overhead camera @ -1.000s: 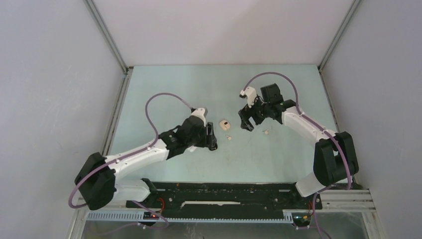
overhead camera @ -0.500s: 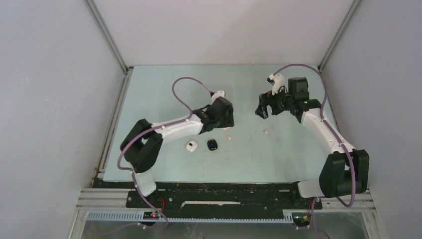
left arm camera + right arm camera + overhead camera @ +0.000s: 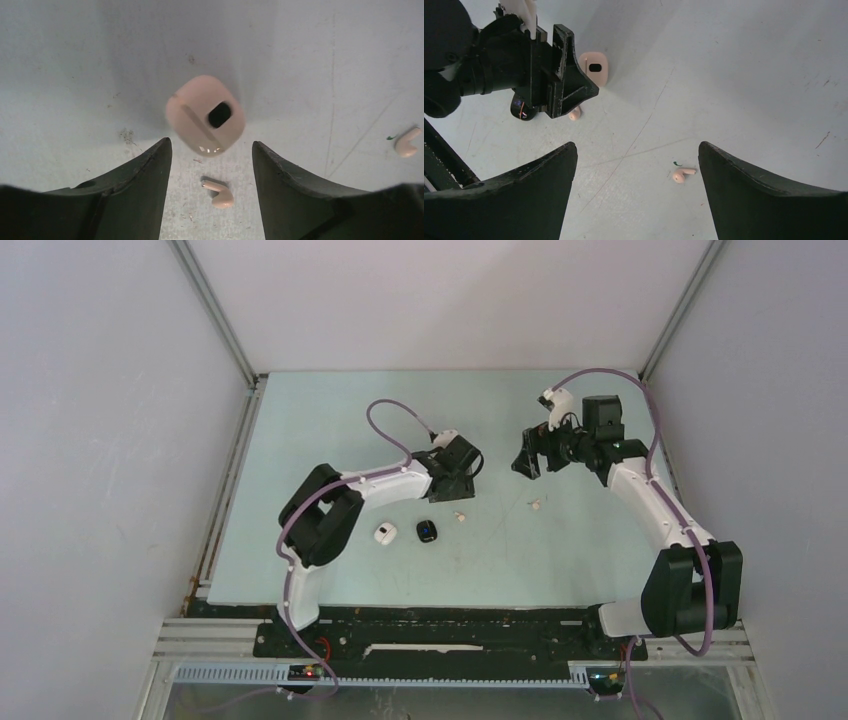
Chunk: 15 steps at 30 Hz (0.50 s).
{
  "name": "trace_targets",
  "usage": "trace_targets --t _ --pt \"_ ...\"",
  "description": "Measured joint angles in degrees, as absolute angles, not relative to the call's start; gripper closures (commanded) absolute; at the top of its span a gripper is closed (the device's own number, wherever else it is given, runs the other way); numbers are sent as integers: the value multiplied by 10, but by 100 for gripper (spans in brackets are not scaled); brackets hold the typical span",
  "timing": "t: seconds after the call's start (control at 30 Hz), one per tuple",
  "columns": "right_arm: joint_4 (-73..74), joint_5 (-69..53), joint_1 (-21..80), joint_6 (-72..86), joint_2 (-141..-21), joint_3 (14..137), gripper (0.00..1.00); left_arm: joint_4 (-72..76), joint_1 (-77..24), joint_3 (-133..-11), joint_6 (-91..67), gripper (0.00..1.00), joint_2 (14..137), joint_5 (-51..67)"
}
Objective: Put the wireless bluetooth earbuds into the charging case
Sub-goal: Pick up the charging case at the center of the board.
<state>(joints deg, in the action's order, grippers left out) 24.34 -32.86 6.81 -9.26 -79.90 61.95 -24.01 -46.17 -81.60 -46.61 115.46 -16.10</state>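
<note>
The beige-pink charging case (image 3: 205,115) lies on the table, blurred, just beyond the tips of my left gripper (image 3: 211,142). It shows a dark oval spot on top. My left gripper (image 3: 458,472) is open and holds nothing. One beige-pink earbud (image 3: 217,192) lies on the table between its fingers, and a second earbud (image 3: 407,142) lies off to the right. My right gripper (image 3: 636,145) hovers open and empty, with that second earbud (image 3: 684,174) below it, close to its right finger. Both earbuds (image 3: 460,516) (image 3: 536,505) also show in the top view.
A white case (image 3: 386,532) and a black case (image 3: 428,531) with a blue spot lie near-left of the left gripper. The pale green table (image 3: 330,420) is walled in by grey panels. The right wrist view shows the left gripper's body (image 3: 549,75) above the pink case (image 3: 594,67).
My left arm has swung away from the near left towards the table's middle, over the pink case, uncovering the white and black cases. My right gripper drew back and to the right.
</note>
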Motion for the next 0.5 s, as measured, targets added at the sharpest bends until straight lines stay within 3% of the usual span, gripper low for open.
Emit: trace_targets --t 0.5 --pt "249 -361 60 -102 -799 619 8 -258 -438 -864 -475 39 1201 -134"
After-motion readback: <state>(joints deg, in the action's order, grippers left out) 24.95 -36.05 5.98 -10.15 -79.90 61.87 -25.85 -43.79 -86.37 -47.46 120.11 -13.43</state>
